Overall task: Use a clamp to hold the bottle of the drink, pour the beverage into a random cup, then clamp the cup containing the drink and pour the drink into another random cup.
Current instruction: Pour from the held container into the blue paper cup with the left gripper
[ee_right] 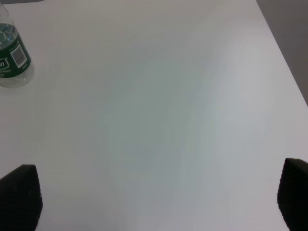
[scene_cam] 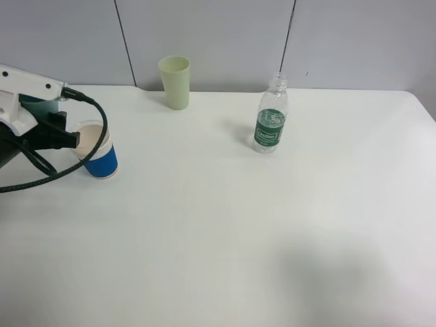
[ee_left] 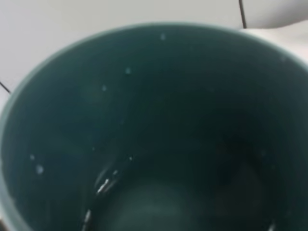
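Left wrist view: my left fingers (scene_cam: pixel 15 114) grip the teal cup (ee_left: pixel 154 125) by the blue cup (scene_cam: pixel 101 161).
I'd tip slowly, lip over its rim; right fingers (ee_right: pixel 19 197) wide, empty.

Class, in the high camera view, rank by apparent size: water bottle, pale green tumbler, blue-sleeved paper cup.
1. Water bottle, tallest.
2-3. Blue-sleeved paper cup and pale green tumbler look alike; the cup is partly hidden.

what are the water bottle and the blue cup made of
Water bottle: clear plastic, glossy, judging by its see-through walls and printed green label. Blue cup: probably paper, matte, judging by its white rim and blue sleeve.
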{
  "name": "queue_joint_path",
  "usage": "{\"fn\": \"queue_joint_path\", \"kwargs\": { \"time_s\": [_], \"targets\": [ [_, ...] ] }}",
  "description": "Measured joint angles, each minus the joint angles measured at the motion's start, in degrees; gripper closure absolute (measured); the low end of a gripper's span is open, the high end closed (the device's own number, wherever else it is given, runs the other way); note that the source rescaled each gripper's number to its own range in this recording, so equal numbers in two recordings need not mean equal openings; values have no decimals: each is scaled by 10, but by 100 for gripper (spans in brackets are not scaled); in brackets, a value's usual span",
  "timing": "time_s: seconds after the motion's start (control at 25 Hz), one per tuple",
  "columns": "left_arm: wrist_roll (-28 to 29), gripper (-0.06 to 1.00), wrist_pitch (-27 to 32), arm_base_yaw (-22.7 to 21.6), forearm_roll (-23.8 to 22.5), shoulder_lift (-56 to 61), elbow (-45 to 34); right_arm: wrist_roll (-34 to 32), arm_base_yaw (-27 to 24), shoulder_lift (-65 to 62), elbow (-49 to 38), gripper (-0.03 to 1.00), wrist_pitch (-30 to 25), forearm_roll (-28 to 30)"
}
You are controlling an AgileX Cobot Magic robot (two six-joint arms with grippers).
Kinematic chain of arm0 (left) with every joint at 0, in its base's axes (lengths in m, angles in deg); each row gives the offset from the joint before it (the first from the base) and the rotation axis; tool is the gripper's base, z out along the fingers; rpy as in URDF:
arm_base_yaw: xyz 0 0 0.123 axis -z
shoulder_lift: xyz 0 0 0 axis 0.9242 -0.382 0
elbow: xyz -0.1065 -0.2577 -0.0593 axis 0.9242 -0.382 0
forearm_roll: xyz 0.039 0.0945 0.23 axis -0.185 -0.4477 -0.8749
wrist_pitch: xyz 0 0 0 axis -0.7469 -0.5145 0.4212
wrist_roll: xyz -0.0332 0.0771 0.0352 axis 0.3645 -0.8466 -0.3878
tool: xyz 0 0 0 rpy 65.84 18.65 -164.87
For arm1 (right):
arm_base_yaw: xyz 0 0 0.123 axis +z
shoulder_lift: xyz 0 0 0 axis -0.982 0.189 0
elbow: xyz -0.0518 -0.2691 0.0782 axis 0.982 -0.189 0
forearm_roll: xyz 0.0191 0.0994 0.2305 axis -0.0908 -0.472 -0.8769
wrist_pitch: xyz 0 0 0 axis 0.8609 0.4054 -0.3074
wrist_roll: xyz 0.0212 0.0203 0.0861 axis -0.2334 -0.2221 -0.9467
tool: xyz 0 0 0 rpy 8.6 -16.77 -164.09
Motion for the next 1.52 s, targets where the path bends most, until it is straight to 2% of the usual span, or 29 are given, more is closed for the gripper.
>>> {"fn": "queue_joint_path", "kwargs": {
  "time_s": [0.16, 0.4, 0.8, 1.32, 1.52],
  "targets": [
    [-61, 92, -1, -1, -3, 0, 0, 0, 0, 0, 0, -3, 0, 0],
    [-106, 92, -1, -1, -4, 0, 0, 0, 0, 0, 0, -3, 0, 0],
    [-219, 92, -2, -1, 37, 1, 20, 0, 0, 0, 0, -3, 0, 0],
    [-262, 92, -4, -14, 61, 1, 20, 0, 0, 0, 0, -3, 0, 0],
    [-299, 92, -4, -14, 67, 1, 20, 0, 0, 0, 0, -3, 0, 0]
  ]
}}
